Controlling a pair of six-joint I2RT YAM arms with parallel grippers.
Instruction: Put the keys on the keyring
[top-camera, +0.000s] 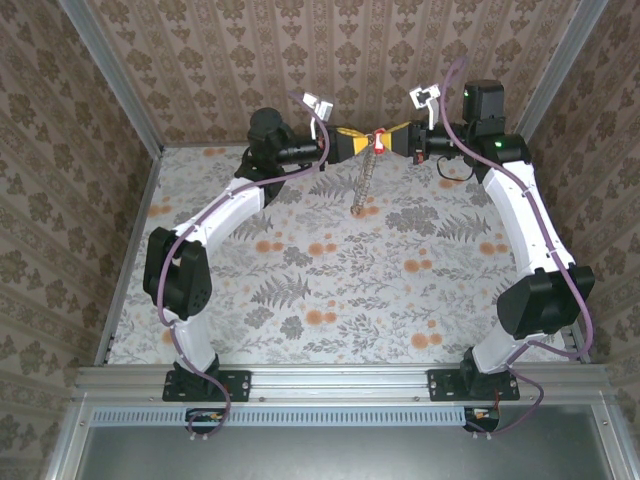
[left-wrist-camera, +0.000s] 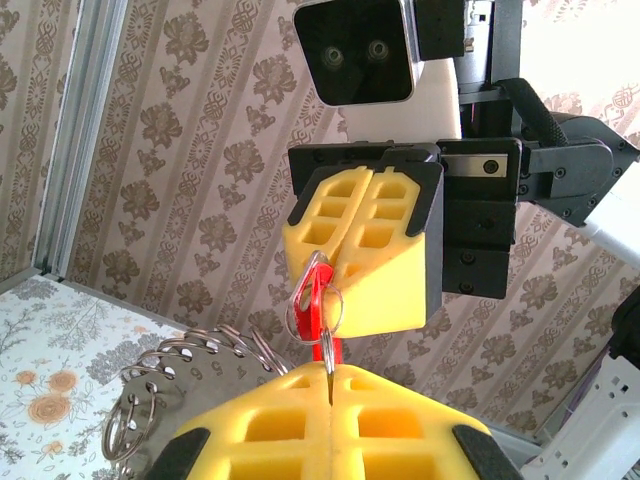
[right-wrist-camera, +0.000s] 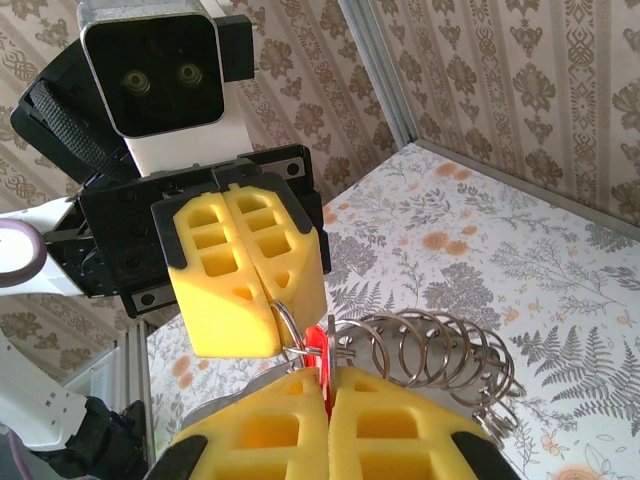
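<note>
Nearest the lens: in the right wrist view, the right gripper's (right-wrist-camera: 328, 385) own yellow fingers, almost together, with the red key (right-wrist-camera: 318, 348) standing out of the seam between them.
Right tool: clamped on the red key's end, with a slight gap between the pads.
Left tool: the left gripper (right-wrist-camera: 270, 312) faces it tip to tip, jaws together. It pinches a thin wire loop (right-wrist-camera: 285, 322) that looks to be the end turn of the keyring (right-wrist-camera: 430, 355).
Where it sits: in the air above the middle of the table's (top-camera: 300, 300) far edge.
Keyring: a string of overlapping metal loops trailing from the pinch point down toward the table. Whether its low end rests there I cannot tell.
Relation that matters: the key's long axis runs across the line between the two tools. Both tips are just beside the joint, neither nearer. I judge the coming move to be the left gripper letting go of its loop.
Left wrist view adds: the wire loop lying around the red shaft. Whether the key is truly threaded I cannot tell.
Top view adds: the loops' full hanging length, which the wrist views crop.
</note>
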